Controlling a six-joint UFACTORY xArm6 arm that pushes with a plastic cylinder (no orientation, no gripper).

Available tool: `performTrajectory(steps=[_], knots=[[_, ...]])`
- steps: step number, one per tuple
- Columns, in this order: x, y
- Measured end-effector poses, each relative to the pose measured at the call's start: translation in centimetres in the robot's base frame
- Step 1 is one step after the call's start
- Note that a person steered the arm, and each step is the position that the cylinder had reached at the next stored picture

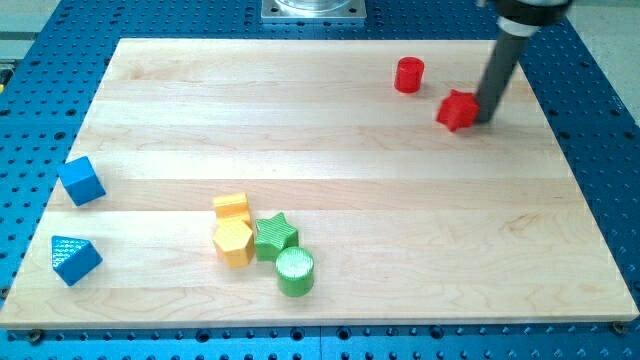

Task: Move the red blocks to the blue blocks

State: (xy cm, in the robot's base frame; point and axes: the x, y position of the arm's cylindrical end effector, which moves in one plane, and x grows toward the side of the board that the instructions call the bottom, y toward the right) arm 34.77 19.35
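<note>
A red cylinder point(408, 75) stands near the view's top right. A red star-like block point(457, 110) lies just below and right of it. My tip point(484, 120) touches the right side of that red block; the dark rod rises from it to the view's top edge. A blue cube point(81, 181) sits at the board's left edge. A blue triangular block point(74, 259) lies below it, near the bottom left corner. The red blocks are far from the blue ones.
A cluster sits at the view's lower middle: a yellow block point(231, 207), a yellow hexagon point(233, 242), a green star point(275, 236) and a green cylinder point(295, 271). The wooden board point(330, 180) rests on a blue perforated table point(600, 90).
</note>
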Motion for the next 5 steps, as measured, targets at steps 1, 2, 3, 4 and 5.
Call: performTrajectory(steps=[1,2,3,4,5], knots=[[0.0,-10.3],[0.0,-21.2],[-0.2,-29.3],[-0.6,-33.0],[-0.5,-35.7]])
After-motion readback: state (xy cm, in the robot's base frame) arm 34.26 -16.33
